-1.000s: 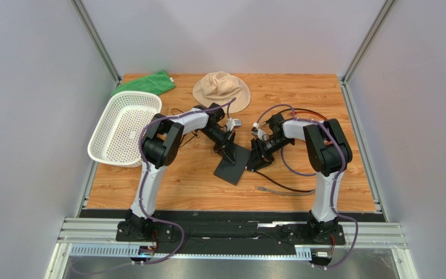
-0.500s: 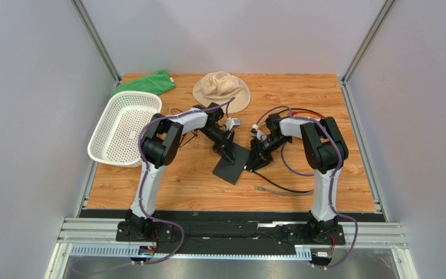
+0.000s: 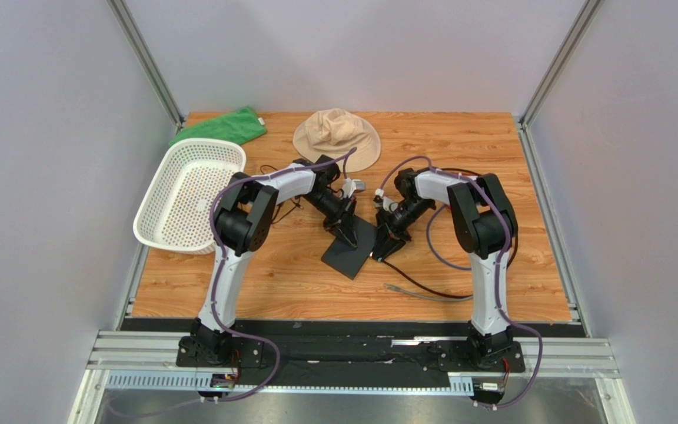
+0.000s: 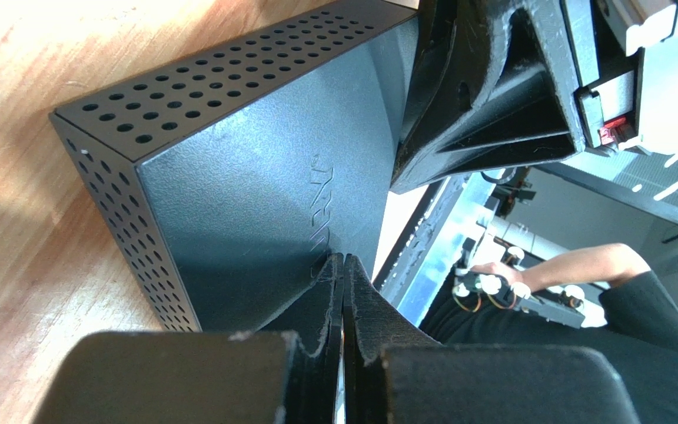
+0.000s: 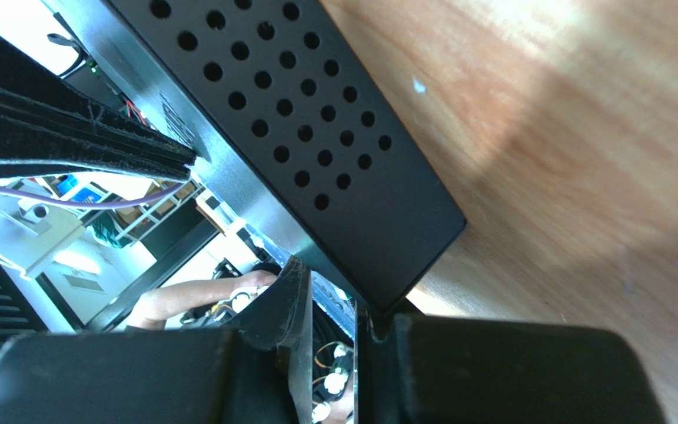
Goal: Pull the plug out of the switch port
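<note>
The switch, a flat black box, lies mid-table; its perforated narrow sides show in the left wrist view and the right wrist view. My left gripper is shut, and its tips rest on the switch's top face. My right gripper sits against the switch's right edge. Its fingers stand a narrow gap apart, with only background seen between them. A grey cable's plug is in view. A black cable trails from that edge across the wood.
A white perforated basket stands at the left. A green cloth and a beige hat lie at the back. Loose cables run behind the right arm. Metal frame posts border both sides.
My right gripper has moved slightly left, still at the switch's right edge, and its jaws have narrowed. The switch has shifted slightly left. The left gripper has stayed shut on the switch's top.
</note>
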Robot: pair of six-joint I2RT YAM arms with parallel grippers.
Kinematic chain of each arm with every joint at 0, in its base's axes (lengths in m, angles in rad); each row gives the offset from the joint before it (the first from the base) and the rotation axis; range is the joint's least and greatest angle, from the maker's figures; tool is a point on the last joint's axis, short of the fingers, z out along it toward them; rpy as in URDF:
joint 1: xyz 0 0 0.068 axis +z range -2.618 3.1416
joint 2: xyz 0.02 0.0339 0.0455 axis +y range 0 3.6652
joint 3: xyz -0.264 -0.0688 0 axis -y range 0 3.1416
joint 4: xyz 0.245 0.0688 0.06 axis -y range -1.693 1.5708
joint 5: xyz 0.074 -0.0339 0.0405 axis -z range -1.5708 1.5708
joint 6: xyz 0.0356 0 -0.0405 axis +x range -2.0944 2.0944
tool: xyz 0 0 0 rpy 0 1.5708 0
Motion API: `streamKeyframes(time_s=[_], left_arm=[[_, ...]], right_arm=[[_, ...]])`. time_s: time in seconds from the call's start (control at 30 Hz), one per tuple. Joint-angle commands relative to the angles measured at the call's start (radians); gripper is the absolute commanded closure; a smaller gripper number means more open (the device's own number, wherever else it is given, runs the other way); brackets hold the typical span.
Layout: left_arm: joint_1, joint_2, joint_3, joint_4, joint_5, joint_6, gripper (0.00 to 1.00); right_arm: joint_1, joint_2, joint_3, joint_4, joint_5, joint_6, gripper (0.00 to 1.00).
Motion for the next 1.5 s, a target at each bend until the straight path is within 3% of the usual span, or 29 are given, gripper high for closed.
streamKeyframes(time_s=[0.0, 0.17, 0.5, 0.57, 0.73, 0.8, 0.9, 1.13, 1.47], left_arm=[[0.005, 0.025, -0.003, 0.031, -0.21, 0.038, 1.0], [0.016, 0.018, -0.023, 0.037, -0.224, 0.033, 1.0], [0.03, 0.012, -0.021, 0.026, -0.195, 0.062, 1.0], [0.033, -0.02, 0.001, 0.013, -0.167, 0.097, 1.0], [0.028, -0.216, -0.049, 0.127, -0.13, 0.079, 1.0], [0.01, -0.248, -0.081, 0.155, -0.14, 0.073, 1.0], [-0.003, -0.18, -0.077, 0.148, -0.156, 0.042, 1.0], [-0.021, -0.035, -0.049, 0.129, -0.293, -0.048, 1.0], [-0.018, 0.009, -0.069, 0.111, -0.397, -0.127, 1.0]], right_arm=[[0.02, 0.068, -0.117, -0.056, 0.432, -0.106, 1.0], [0.005, 0.016, -0.192, -0.138, 0.409, -0.183, 1.0], [-0.035, 0.02, -0.128, -0.167, 0.342, -0.259, 1.0], [-0.036, 0.03, -0.065, -0.141, 0.273, -0.258, 1.0], [-0.001, 0.068, 0.17, -0.008, 0.292, -0.207, 1.0], [0.011, 0.143, 0.258, -0.055, 0.312, -0.244, 1.0], [0.014, 0.229, 0.38, -0.156, 0.332, -0.276, 1.0], [0.013, 0.24, 0.313, -0.199, 0.406, -0.296, 1.0], [-0.03, 0.242, 0.213, -0.365, 0.409, -0.283, 1.0]])
